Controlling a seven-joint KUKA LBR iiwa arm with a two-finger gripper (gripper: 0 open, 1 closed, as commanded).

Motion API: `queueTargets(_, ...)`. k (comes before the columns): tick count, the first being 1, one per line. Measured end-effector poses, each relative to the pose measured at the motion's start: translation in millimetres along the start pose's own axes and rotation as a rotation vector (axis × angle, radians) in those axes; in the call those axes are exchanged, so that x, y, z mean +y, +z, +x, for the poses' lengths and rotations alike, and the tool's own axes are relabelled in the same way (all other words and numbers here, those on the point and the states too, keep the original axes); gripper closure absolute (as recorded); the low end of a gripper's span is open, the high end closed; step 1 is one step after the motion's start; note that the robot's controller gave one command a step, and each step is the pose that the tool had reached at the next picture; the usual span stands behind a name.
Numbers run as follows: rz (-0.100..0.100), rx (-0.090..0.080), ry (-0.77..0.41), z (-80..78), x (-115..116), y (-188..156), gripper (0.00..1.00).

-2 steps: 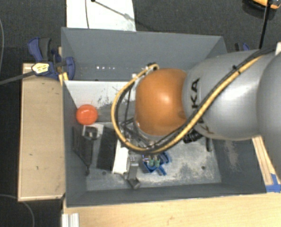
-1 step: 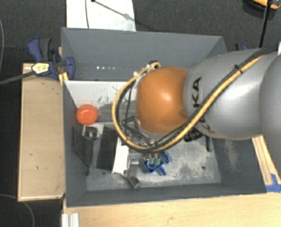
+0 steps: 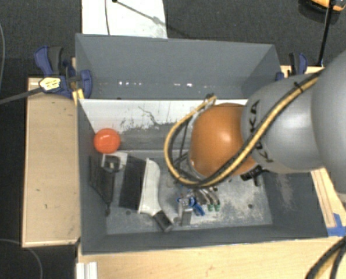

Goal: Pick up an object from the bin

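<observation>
Seemingly low over the bin (image 3: 173,63) floor, end effector (image 3: 193,207) open or closed impossible to tell, white oblong thing (image 3: 149,185) just to its left, orange ball (image 3: 107,140) farther left: risks grasping nothing, being offset from both.

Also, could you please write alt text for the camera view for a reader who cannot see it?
A grey robot arm reaches from the right into a grey metal bin, its gripper low over the floor's middle. To its left lie a white object, black flat pieces and an orange ball.
</observation>
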State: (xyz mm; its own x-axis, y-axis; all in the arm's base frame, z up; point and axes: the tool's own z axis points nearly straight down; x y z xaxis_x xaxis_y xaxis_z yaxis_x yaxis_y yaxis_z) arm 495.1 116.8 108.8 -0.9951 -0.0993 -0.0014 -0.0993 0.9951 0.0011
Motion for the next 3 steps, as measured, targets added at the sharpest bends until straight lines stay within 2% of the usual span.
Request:
queueTargets(1,0.001,0.001,-0.271,-16.2,-22,28,0.00)
queueTargets(2,-0.001,0.001,-0.362,-12.6,-38,20,0.00)
queueTargets(3,0.000,0.001,-0.074,-11.1,-54,30,0.00)
